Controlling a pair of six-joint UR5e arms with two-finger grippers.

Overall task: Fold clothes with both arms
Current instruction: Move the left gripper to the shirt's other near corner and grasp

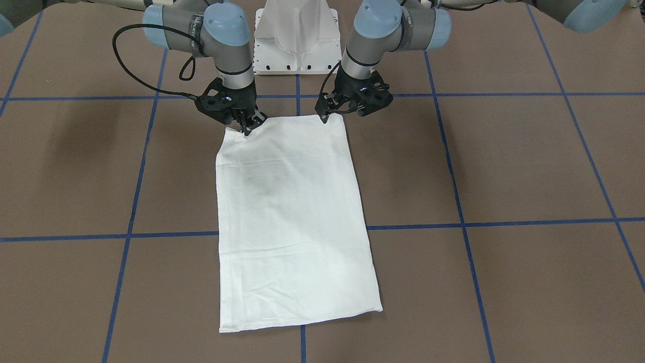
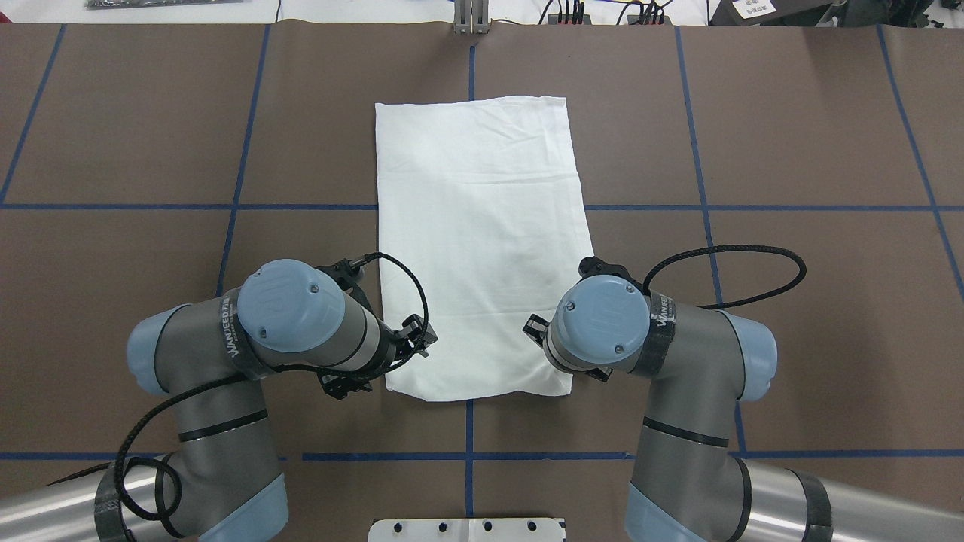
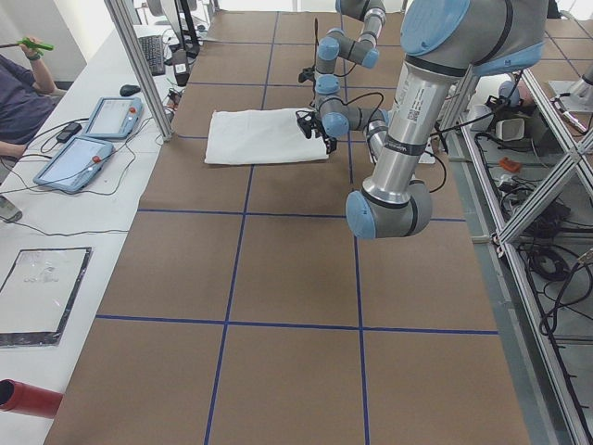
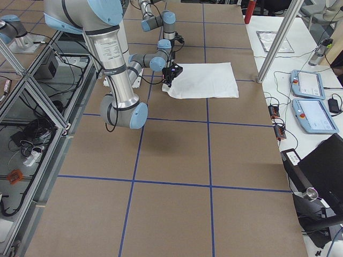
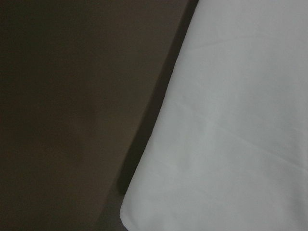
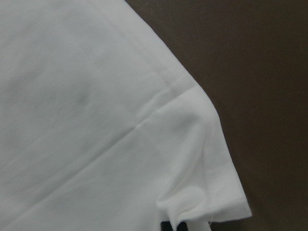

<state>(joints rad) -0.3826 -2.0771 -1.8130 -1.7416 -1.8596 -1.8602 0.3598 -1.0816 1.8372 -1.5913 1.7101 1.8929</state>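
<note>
**Q:** Where did the T-shirt [image 1: 292, 217] lie?

**A:** Flat on the brown desk [image 1: 504, 166], folded into a long white rectangle with one short edge nearest the robot's base.

**Q:** And the fingers?

**A:** The right fingers [image 1: 247, 129] pinched one near corner, and the cloth puckered there. The left fingers [image 1: 324, 118] hovered open over the other corner; they had not yet clenched it.

**Q:** Which step?

**A:** Probably securing both corners for a crosswise fold. The next move called for an even lift, carrying that edge toward the far hem.

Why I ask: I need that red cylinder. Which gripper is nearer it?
Left. The left gripper is above the folded white shirt at its corner toward the table end where the red cylinder lies; the right gripper is at the opposite corner, farther.
</note>
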